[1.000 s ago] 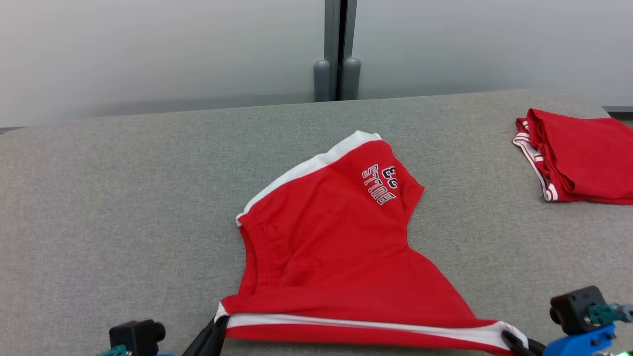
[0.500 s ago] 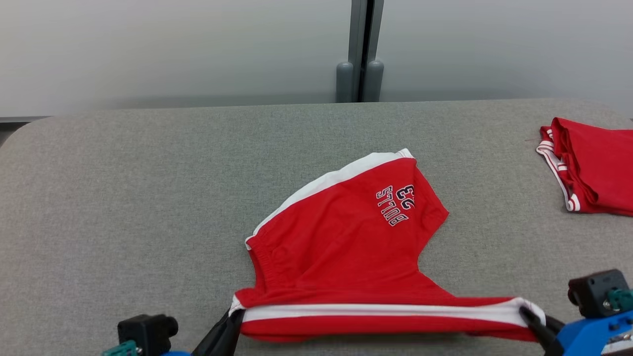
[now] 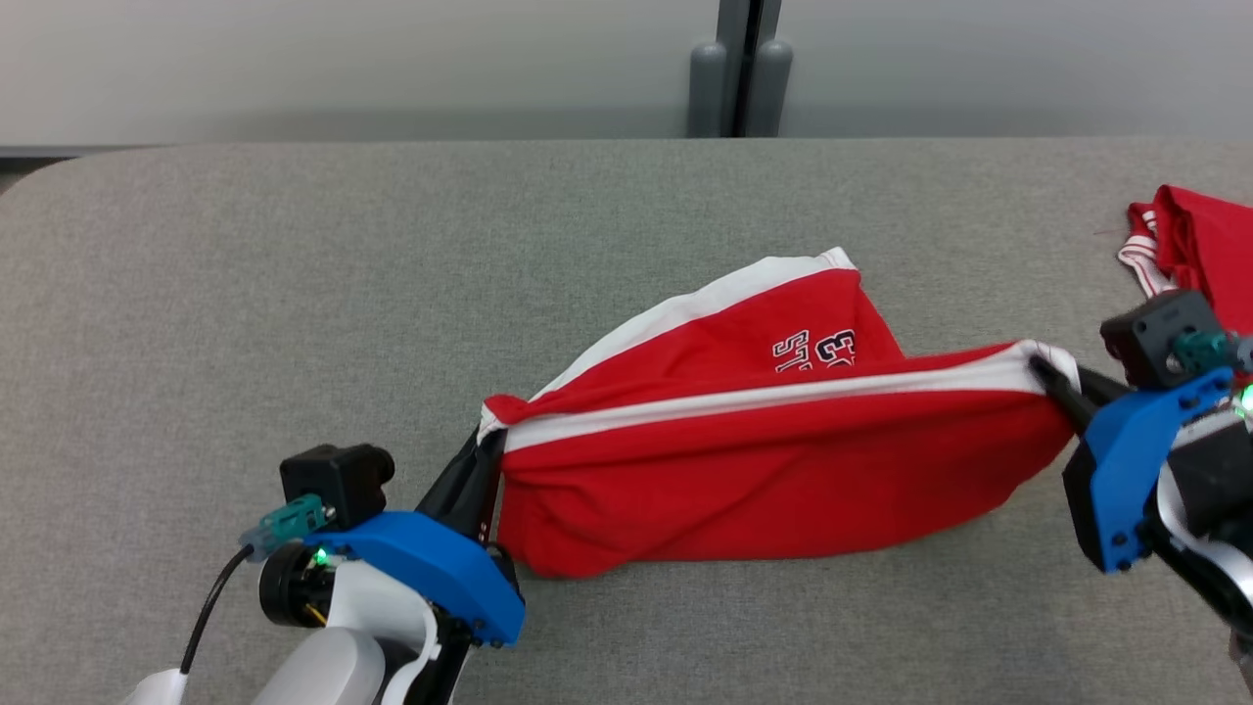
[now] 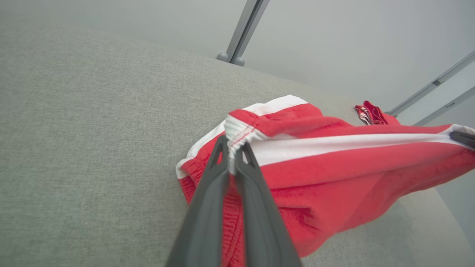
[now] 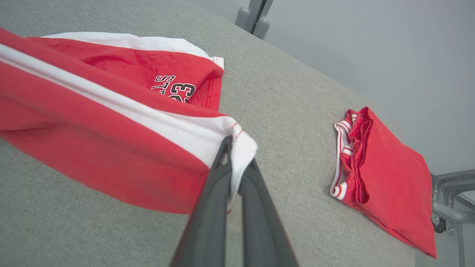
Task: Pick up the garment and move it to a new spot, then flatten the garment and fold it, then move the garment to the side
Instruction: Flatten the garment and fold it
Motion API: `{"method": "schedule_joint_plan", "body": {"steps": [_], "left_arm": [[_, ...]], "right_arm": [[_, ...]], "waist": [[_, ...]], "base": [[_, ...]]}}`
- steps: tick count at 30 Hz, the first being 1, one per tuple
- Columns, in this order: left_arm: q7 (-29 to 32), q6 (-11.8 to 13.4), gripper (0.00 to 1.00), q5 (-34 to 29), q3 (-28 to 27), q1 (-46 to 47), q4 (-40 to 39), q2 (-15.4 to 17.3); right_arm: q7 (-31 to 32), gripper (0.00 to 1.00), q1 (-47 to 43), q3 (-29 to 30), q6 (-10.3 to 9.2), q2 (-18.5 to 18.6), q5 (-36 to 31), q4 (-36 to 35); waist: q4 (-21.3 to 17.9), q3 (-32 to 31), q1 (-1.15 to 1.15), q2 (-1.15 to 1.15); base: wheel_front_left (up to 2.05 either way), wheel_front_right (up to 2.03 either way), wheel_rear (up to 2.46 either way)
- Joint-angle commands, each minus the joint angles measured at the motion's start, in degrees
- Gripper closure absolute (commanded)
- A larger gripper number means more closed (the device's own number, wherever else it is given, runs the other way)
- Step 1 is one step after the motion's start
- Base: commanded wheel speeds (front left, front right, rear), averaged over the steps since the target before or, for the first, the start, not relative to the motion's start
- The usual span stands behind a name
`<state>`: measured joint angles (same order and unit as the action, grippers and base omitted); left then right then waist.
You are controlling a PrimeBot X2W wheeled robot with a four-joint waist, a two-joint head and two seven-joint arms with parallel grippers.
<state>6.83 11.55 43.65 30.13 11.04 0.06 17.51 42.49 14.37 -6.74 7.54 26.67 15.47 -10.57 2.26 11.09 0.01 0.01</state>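
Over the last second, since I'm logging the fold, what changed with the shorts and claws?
The left claw and right claw lifted the white-striped edge of the red shorts and carried it away from the robot, over the rest, half covering the printed lettering. Nothing was released: both stay shut on its corners. The folded red garment lies unmoved at the right; the camera itself shifted.

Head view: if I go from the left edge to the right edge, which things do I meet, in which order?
left gripper, shut on one end of the hem → red shorts, stretched between both grippers → right gripper, shut on the other end → folded red garment at the right edge.
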Motion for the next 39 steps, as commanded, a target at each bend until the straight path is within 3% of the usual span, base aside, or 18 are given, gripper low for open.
{"method": "schedule_joint_plan", "body": {"steps": [1, 10, 17, 18, 19, 20, 27, 32, 39], "left_arm": [[-0.55, -0.06, 1.00, -0.44, -0.51, 1.37, 1.04, -0.10], [-4.64, -0.39, 1.00, -1.26, -1.09, 10.54, 13.27, -5.70], [-6.48, -1.26, 1.00, -0.83, -0.81, 14.97, 20.53, -9.34], [-6.59, -1.43, 0.98, -0.58, -0.68, 15.37, 21.25, -9.77], [-6.73, -1.85, 0.73, -0.45, -0.52, 15.82, 21.89, -10.11], [-6.79, -2.10, 0.00, -0.14, -0.47, 16.16, 22.48, -10.51], [-6.51, -4.15, 0.00, 1.15, 0.47, 15.35, 24.99, -11.24], [-7.28, -4.88, 0.00, 0.76, 0.73, 12.72, 23.68, -8.89], [-17.29, -5.49, 0.00, -2.62, -0.23, 7.74, 20.15, -5.63]], "right_arm": [[-0.83, 1.00, 2.19, -0.35, -0.09, 1.15, 0.03, 1.13], [-8.33, 1.00, 20.33, -11.01, -0.10, 5.53, 1.48, 17.50], [-12.53, 1.00, 28.77, -15.83, -0.10, 4.68, 2.97, 27.84], [-13.18, 0.94, 29.46, -16.06, -0.09, 4.27, 2.96, 29.05], [-13.95, 0.41, 30.15, -16.22, -0.10, 3.89, 3.02, 30.17], [-14.80, 0.00, 30.70, -16.15, -0.09, 3.52, 3.15, 31.25], [-18.41, 0.00, 30.54, -18.07, -0.06, 2.32, 5.89, 36.37], [-18.49, 0.00, 27.31, -16.70, -0.06, 1.52, 11.09, 37.16], [-19.70, 0.00, 20.35, -7.91, -0.05, -1.73, 15.20, 36.75]], "waist": [[1.28, 1.51, -0.01, -0.01], [4.85, 7.72, -0.01, -0.01], [6.84, 9.98, -0.01, -0.01], [7.04, 10.10, -0.01, -0.01], [7.22, 10.17, -0.01, -0.01], [7.39, 10.20, -0.01, -0.01], [7.84, 8.46, -0.01, -0.01], [7.67, 5.71, -0.01, -0.01], [7.65, 2.56, -0.01, -0.01]], "base": [[0.00, 0.00, 0.00], [0.00, 0.00, 0.00], [0.00, 0.00, 0.00], [0.00, 0.00, 0.00], [0.00, 0.00, 0.00], [0.00, 0.00, 0.00], [0.00, 0.00, 0.00], [0.00, 0.00, 0.00], [0.00, 0.00, 0.00]]}}
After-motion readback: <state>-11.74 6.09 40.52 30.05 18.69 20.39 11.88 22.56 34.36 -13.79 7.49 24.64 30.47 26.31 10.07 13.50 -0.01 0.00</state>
